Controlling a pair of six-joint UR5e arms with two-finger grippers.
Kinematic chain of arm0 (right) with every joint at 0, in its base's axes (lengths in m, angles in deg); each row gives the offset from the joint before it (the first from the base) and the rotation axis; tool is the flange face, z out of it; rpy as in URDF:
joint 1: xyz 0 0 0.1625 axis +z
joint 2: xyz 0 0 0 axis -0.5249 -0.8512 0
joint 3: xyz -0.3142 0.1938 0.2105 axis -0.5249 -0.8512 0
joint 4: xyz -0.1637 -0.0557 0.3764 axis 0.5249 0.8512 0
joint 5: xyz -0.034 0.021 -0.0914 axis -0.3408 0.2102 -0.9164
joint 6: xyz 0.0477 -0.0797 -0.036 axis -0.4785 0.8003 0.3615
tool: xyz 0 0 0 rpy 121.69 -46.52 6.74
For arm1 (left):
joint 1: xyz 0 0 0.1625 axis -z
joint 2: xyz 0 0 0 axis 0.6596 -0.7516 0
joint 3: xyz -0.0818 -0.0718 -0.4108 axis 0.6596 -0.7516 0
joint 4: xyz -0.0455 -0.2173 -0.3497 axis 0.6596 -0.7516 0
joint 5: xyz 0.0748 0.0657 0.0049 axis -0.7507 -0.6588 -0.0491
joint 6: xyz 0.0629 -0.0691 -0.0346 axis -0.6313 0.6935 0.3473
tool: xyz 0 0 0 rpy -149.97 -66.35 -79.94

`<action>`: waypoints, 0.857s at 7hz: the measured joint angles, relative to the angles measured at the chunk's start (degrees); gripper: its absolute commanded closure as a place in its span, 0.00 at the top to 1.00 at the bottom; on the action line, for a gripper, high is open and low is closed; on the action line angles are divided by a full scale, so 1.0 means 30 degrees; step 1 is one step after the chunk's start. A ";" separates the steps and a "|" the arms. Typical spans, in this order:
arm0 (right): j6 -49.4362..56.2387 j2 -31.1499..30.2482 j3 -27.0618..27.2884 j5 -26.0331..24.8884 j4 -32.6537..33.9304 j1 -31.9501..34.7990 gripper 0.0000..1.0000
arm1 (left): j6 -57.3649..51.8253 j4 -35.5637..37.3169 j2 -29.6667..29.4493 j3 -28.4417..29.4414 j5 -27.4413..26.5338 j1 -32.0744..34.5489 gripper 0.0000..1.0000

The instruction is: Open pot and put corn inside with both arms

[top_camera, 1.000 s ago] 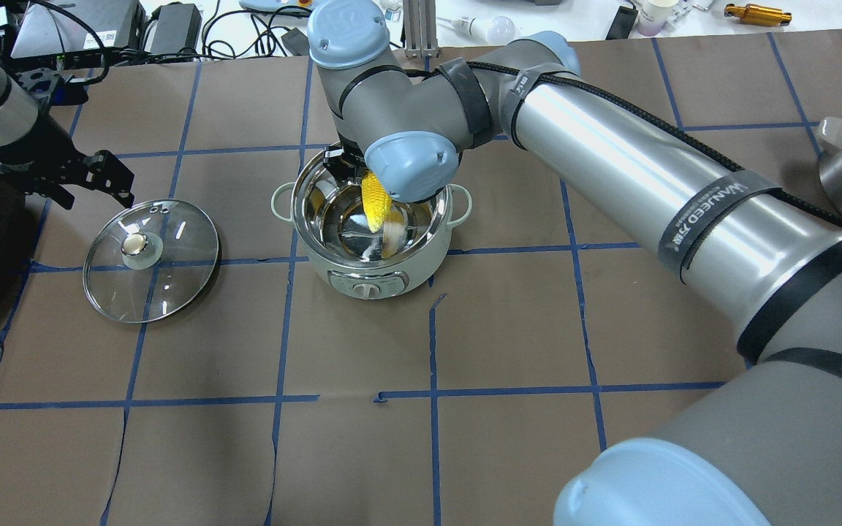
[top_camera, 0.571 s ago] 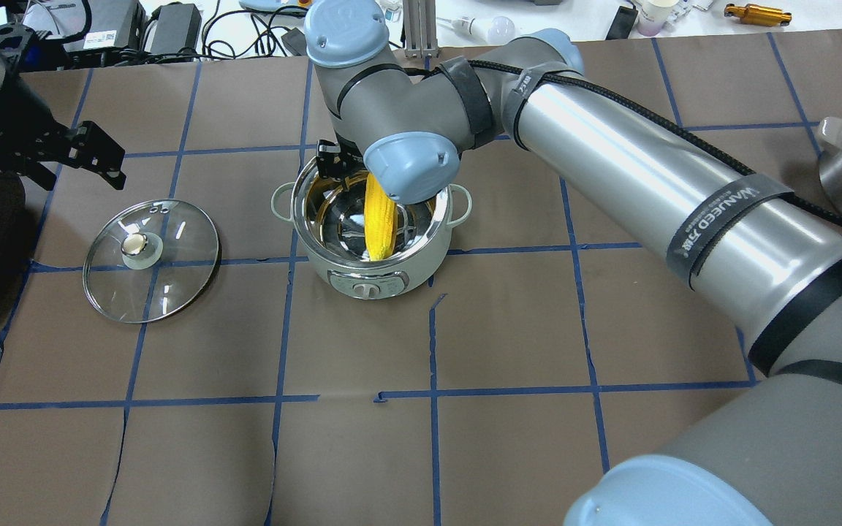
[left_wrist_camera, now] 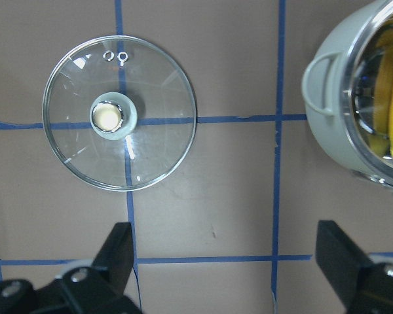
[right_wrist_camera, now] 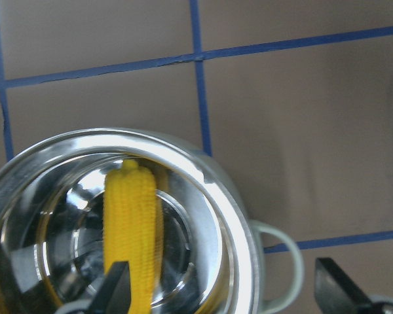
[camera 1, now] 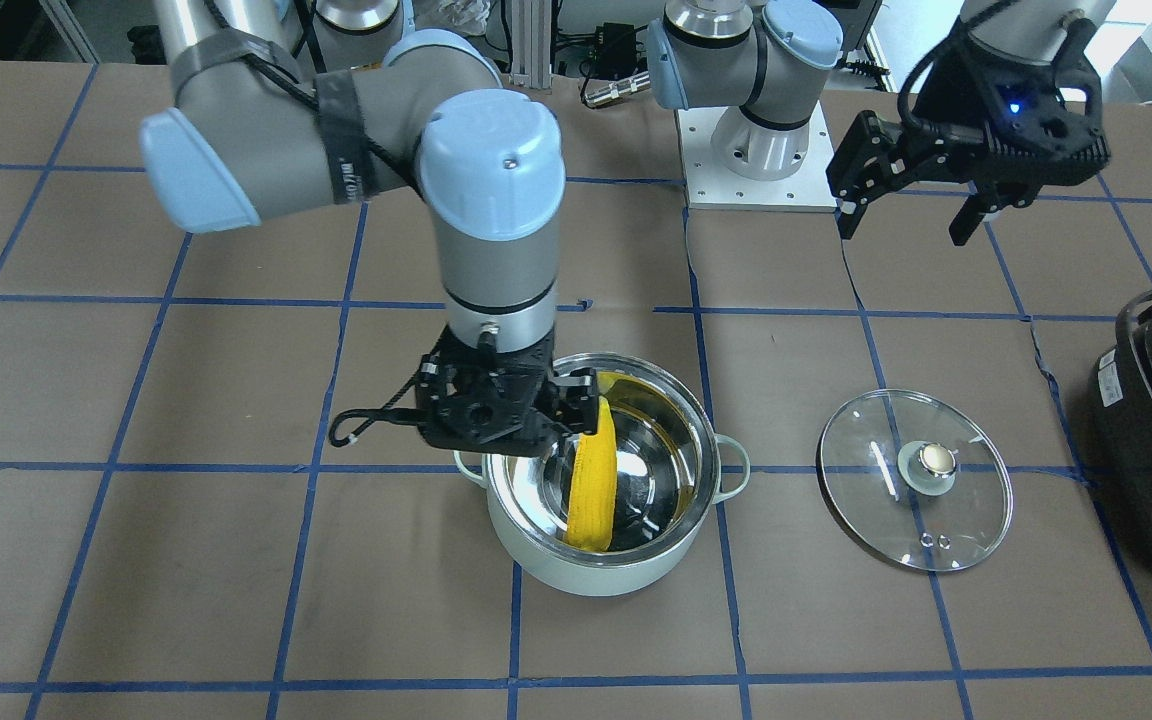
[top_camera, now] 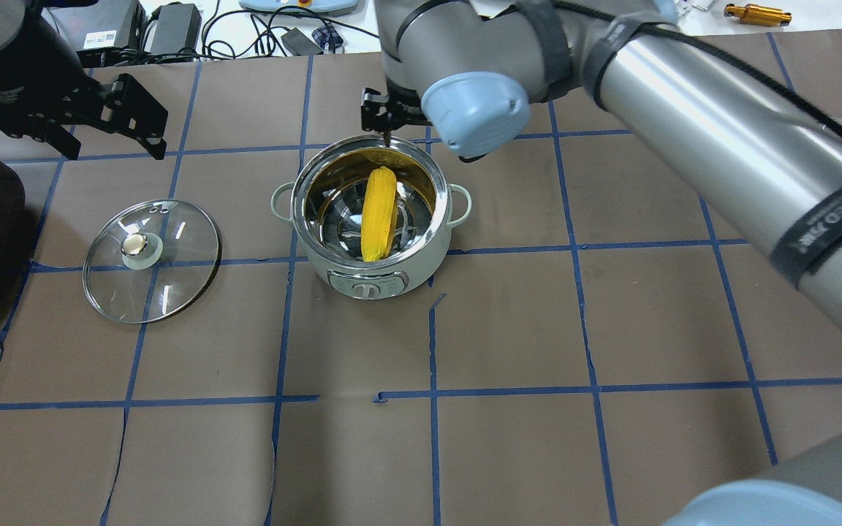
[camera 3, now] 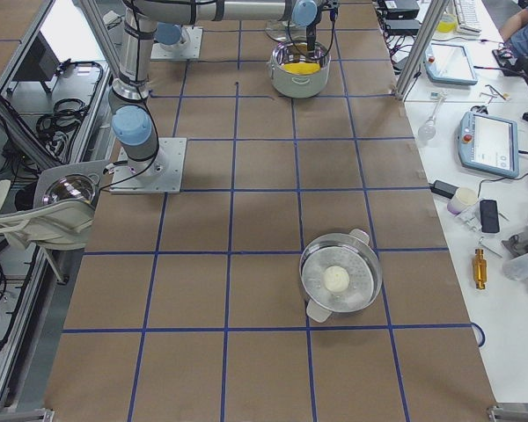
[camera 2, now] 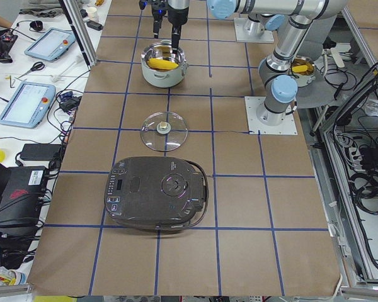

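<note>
Overhead exterior view of a brown papered table with a blue tape grid: the pot [top_camera: 366,281] stands near the middle, uncovered, and its glass lid [top_camera: 172,272] lies flat on the table at its 9 o'clock, well apart from it. The corn [top_camera: 378,214] is inside the pot, lying along the 12-to-6 line of the steel bowl, and it seems to lean with one end up near the rim. I see the right gripper [right_wrist_camera: 219,265] above the pot's rim at 12 o'clock, fingers spread wide and holding nothing; the corn is free of it. The left gripper [camera 1: 906,228] hangs in the air at about 11 o'clock from the lid, also spread and empty. I judge both parts of the job done: lid off, corn in. As I read it, what is left is to draw both arms clear of the pot.
</note>
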 measured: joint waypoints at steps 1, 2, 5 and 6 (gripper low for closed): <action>0.1048 -0.0909 0.0009 0.0006 -0.1364 -0.1576 1.00 | 0.1296 -0.0382 -0.0120 0.0508 0.0099 0.0636 1.00; 0.1954 -0.1830 0.0032 0.0000 -0.2903 -0.2954 1.00 | 0.2349 0.0088 -0.0375 0.0681 0.0182 0.1038 1.00; 0.5918 -0.4579 0.0764 0.0024 -0.6873 -0.5974 1.00 | 0.2470 0.2975 -0.1142 0.0676 0.0109 0.1505 1.00; 0.6812 -0.5363 0.1535 0.0056 -0.7115 -0.6410 1.00 | 0.2322 0.3240 -0.1077 0.0551 0.0039 0.1556 1.00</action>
